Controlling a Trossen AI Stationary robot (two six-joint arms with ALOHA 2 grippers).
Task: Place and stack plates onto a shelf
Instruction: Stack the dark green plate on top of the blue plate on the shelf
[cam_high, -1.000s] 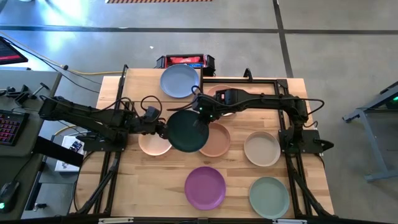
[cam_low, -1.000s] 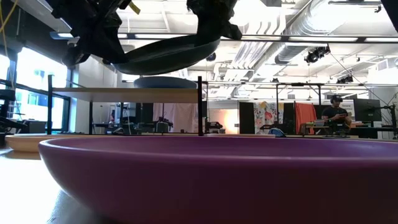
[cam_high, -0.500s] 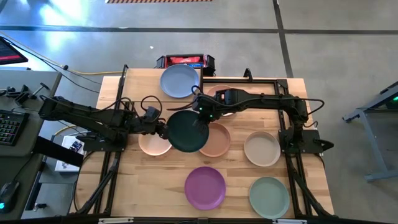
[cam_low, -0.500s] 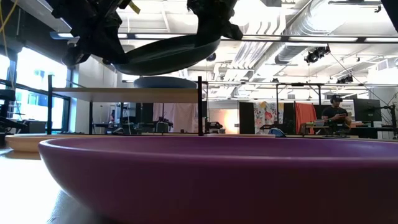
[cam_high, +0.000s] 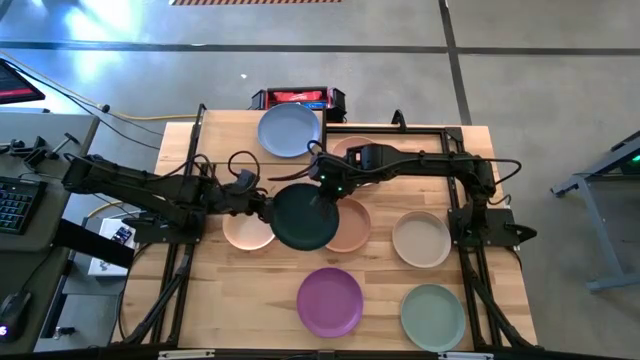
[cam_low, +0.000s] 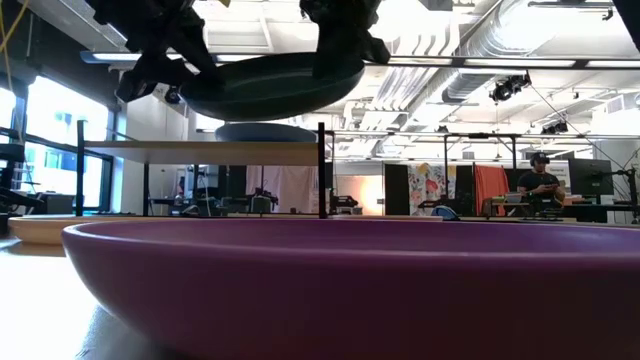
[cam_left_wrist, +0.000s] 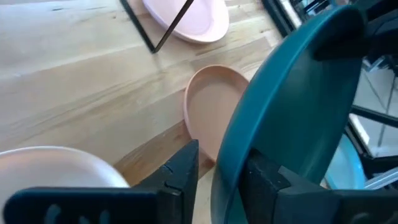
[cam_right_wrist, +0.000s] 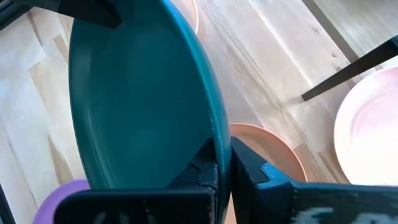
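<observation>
The dark green plate (cam_high: 305, 216) hangs above the middle of the counter (cam_high: 210, 285), and the handover has just turned: the left gripper (cam_high: 262, 207), which was clamped on the plate's nine o'clock rim a moment ago, has let its fingers spread, and in the left wrist view the rim now sits loose in the gap between them. The right gripper (cam_high: 322, 182) is pinched tight on the plate's rim at about one o'clock, so it alone carries the plate, which has swung a touch toward three o'clock and now covers more of the terracotta orange plate (cam_high: 350, 226) beneath. That looks like a clean pass from left arm to right. The shelf (cam_low: 200, 151) stands at the counter's twelve o'clock edge with the blue plate (cam_high: 288, 130) already on it, while the pink plate (cam_high: 352, 147) lies under the right arm. Still down on the counter: the peach plate (cam_high: 243, 233) at nine o'clock, the cream plate (cam_high: 421, 239) at three, the purple plate (cam_high: 329, 301) at six and the sage green plate (cam_high: 433, 315) at five. Next, likely, the right arm takes the green one to the shelf.
</observation>
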